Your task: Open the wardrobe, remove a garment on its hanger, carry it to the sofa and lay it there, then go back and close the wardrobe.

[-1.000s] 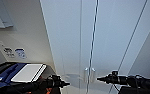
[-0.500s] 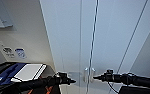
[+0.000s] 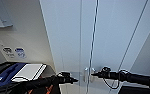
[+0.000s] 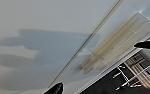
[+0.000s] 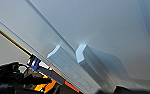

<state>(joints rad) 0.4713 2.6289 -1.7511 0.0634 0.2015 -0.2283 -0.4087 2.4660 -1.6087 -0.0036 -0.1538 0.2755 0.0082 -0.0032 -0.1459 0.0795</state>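
Head view: left gripper point(image 3: 74, 80) just left of the shut wardrobe point(image 3: 101, 37) handles point(image 3: 86, 74), right gripper point(image 3: 93, 74) at them; jaw states can't tell. Right wrist view alone shows both handles point(image 5: 86, 60) close up, doors closed.

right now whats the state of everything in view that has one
wardrobe: both doors shut, a thin dark seam between them
handles: upright pair at the seam, nothing gripping them
left end effector: beside the handles, not touching
right end effector: tip at the nearer handle, contact unclear
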